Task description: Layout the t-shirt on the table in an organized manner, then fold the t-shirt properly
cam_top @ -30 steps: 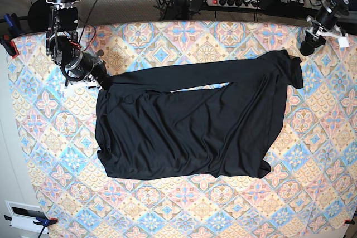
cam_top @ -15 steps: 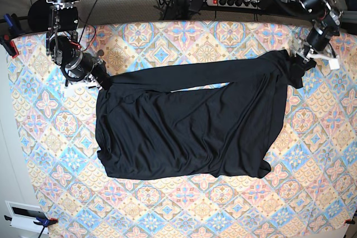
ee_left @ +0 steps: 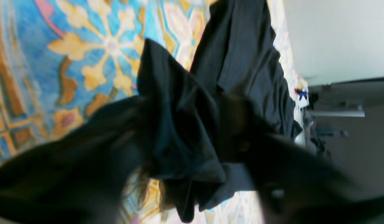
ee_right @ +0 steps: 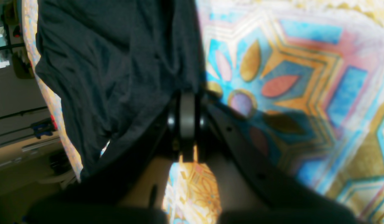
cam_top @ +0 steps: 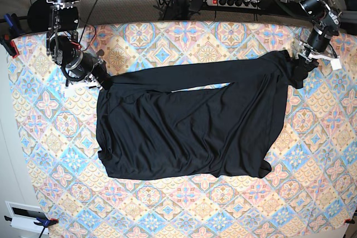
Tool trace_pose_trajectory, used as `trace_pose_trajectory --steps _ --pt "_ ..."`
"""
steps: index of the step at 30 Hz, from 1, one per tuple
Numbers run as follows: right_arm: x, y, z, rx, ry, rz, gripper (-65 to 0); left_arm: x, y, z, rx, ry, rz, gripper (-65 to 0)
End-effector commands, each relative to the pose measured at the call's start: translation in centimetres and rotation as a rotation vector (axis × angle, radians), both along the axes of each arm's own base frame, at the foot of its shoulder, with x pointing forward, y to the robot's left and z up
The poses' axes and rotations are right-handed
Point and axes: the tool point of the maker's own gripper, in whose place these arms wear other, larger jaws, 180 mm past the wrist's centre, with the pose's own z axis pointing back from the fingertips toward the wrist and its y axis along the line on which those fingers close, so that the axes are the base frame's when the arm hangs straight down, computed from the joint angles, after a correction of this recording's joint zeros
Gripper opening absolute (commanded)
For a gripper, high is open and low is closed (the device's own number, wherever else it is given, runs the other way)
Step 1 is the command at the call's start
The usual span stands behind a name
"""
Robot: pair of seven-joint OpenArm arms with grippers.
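Black cloth, the t-shirt (cam_top: pixel 189 121) sprawls mid-table (cam_top: pixel 184 215), creased — layout unfinished, folding not begun. Right gripper (cam_top: pixel 102 81) is clamped on its far-left corner; left gripper (cam_top: pixel 304 61) is closing on the far-right sleeve, grip unclear.

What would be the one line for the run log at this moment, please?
stage: laying out | t-shirt: spread on table, top edge folded over | right gripper: shut on t-shirt corner | left gripper: around far corner, grip unclear
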Motion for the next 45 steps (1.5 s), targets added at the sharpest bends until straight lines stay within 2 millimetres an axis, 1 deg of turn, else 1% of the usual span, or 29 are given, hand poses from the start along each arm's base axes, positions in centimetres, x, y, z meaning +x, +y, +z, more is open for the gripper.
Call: trace_pose_trajectory --steps 1,2,3,5,6,7,11,13,17,21,22,25,30,32,35,39,41,43,45 --pt "-0.4 -1.5 -0.5 -0.065 0.031 -0.013 -65.0 -1.1 -0.1 -1.6 0.0 0.09 -0.004 -51.8" --pt "-0.4 -1.5 -0.5 -0.065 0.031 -0.013 -65.0 -1.1 -0.1 -1.8 0.009 0.1 -0.009 -60.4" --pt "-0.4 -1.5 -0.4 -0.065 0.03 -0.012 -65.0 -1.3 -0.1 -2.1 0.019 0.118 -0.017 -65.0" --pt "-0.4 -1.5 -0.5 -0.065 0.032 -0.012 -65.0 -1.5 -0.1 -2.4 0.033 0.141 -0.031 -65.0" --pt "-0.4 -1.5 -0.4 -0.065 0.03 -0.012 -65.0 -1.1 -0.1 -2.3 0.034 0.135 -0.033 -63.4" --pt "-0.4 -1.5 -0.4 -0.065 0.03 -0.012 -65.0 -0.9 -0.1 -2.2 0.033 0.13 -0.033 -65.0" --pt "-0.4 -1.5 -0.4 -0.065 0.03 -0.012 -65.0 -0.5 0.0 -1.5 0.05 0.117 -0.042 -65.0" --pt "-0.4 -1.5 -0.4 -0.065 0.03 -0.012 -65.0 -0.1 0.3 -0.2 0.094 0.098 -0.07 -65.0" --pt "-0.6 -1.4 -0.6 -0.065 0.035 -0.011 -65.0 1.0 0.5 3.6 0.187 0.026 -0.121 -65.0" --pt "-0.6 -1.4 -0.5 -0.065 0.033 -0.011 -65.0 2.0 0.5 8.3 0.24 -0.099 -0.165 -65.0" --pt "-0.6 -1.4 -0.5 -0.065 0.033 -0.011 -65.0 2.3 0.3 9.7 0.251 -0.135 -0.183 -65.0" --pt "-0.6 -1.4 -0.5 -0.065 0.033 -0.011 -65.0 2.8 -0.3 12.5 0.259 -0.22 -0.225 -65.0" --pt "-0.4 -1.4 -0.4 -0.064 0.03 -0.011 -65.0 3.6 -1.3 16.3 0.274 -0.348 -0.258 -65.0" --pt "-0.4 -1.4 -0.4 -0.064 0.03 -0.011 -65.0 4.1 -1.6 17.4 0.293 -0.381 -0.264 -65.0" --pt "-0.6 -1.5 -0.5 -0.065 0.034 -0.011 -65.0 4.9 -2.2 18.2 0.295 -0.415 -0.276 -65.0" --pt "0.6 -1.1 1.3 -0.072 -0.025 0.003 -65.0 6.5 -3.5 19.1 0.288 -0.457 -0.315 -65.0" --pt "1.2 -0.9 2.5 -0.079 -0.06 0.013 -65.0 7.3 -4.6 19.4 0.274 -0.479 -0.337 -65.0" --pt "1.6 -0.7 3.4 -0.084 -0.088 0.023 -65.0 7.7 -5.1 19.6 0.262 -0.492 -0.341 -65.0" --pt "1.7 -0.6 3.7 -0.085 -0.098 0.026 -65.0 7.9 -5.4 19.6 0.255 -0.499 -0.337 -65.0"
